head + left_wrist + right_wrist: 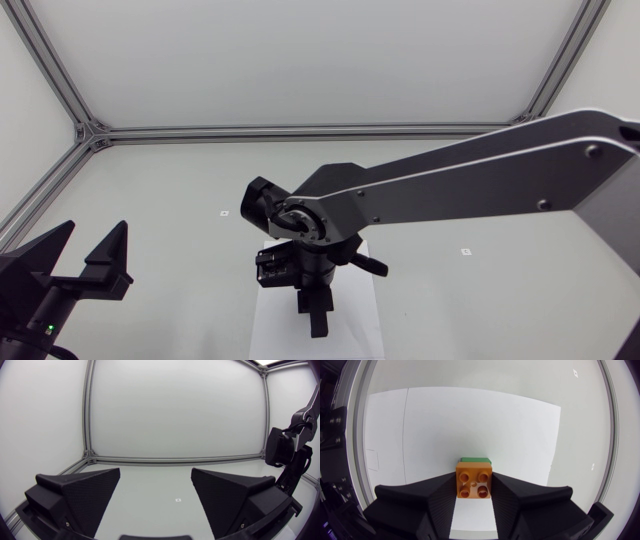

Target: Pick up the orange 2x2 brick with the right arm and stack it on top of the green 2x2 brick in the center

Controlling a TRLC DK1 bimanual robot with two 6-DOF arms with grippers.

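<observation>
A: Start at the right fingers (440, 492). What have they got?

B: They pinch the orange brick (474, 481) from 2 sides, with its 4 studs facing the wrist camera. Just past its far edge a strip of the green brick (475, 460) peeks out, underneath it by the look of it.

A: Is it seated?

B: Cannot tell. The orange brick hides nearly all of the green brick, so the seam is out of sight. My guess is the stack is at the pressing stage, or just above it.

A: So what goes wrong from here?

B: Offset, mainly. That green strip shows on 1 side only. If that is true misalignment rather than camera angle, the studs miss the sockets. A push would then tip the green brick or shove it across the white sheet (470, 420). The sheet looks smooth and may itself slide on the counter (170, 200).

A: And on release?

B: If the fingers spread before the bricks lock, the orange brick drops off. If the arm lifts while pinching, the 2 bricks may come up together.

A: The other arm?

B: The left fingers (108, 255) are spread with nothing between them, at the lower left of the head view. They are well apart from the sheet at lower centre, so I judge there is no collision risk.
</observation>
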